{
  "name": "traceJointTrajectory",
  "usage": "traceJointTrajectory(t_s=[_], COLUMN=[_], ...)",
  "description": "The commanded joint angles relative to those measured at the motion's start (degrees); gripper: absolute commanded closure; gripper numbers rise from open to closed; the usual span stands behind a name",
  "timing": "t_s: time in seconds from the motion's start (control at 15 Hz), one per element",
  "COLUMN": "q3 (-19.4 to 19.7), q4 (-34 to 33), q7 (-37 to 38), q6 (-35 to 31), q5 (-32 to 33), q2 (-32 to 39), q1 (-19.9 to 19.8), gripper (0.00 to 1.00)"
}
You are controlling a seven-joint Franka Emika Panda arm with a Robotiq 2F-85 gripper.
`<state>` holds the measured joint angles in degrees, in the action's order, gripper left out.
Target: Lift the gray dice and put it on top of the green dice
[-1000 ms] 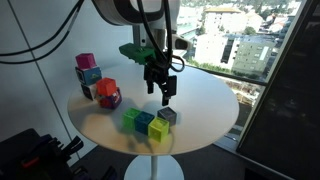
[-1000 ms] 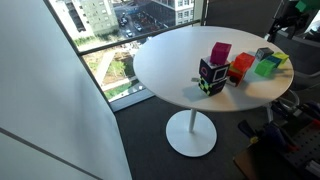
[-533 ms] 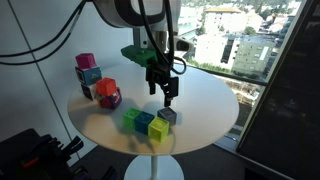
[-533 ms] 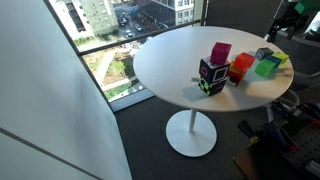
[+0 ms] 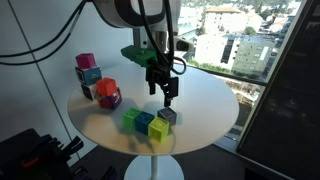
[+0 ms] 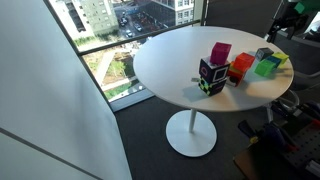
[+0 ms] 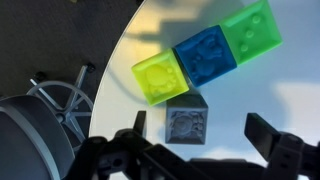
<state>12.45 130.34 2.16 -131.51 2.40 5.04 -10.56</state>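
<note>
The gray dice (image 5: 167, 115) (image 7: 187, 122) sits on the white round table (image 5: 200, 105), touching the yellow end of a row of three small cubes. The green dice (image 5: 131, 120) (image 7: 252, 30) is at the far end of that row, beyond a blue cube (image 7: 205, 55) and a yellow cube (image 7: 160, 77). My gripper (image 5: 164, 95) (image 7: 200, 135) hangs open just above the gray dice. In the wrist view one finger stands on each side of the dice, and neither touches it. In an exterior view the green dice (image 6: 267, 67) shows at the table's right edge.
A cluster of bigger blocks stands on the other side of the table: magenta (image 5: 85, 61), teal (image 5: 91, 74), red (image 5: 104, 88) and purple (image 5: 111, 98). The table edge (image 7: 115, 70) runs close to the yellow cube. A large window lies behind.
The gripper has barely moved since a second ago. The cubes have not moved.
</note>
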Motion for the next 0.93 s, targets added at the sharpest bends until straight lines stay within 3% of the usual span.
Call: traceJointTrajectory(t_s=[0.0, 0.87], q3=[-0.06, 0.61], q4=[-0.27, -0.98], q7=[0.83, 1.81], q6=[-0.73, -6.96], q5=[0.60, 0.69], q2=[0.66, 5.69], q1=[-0.45, -0.43], gripper=[0.00, 0.00])
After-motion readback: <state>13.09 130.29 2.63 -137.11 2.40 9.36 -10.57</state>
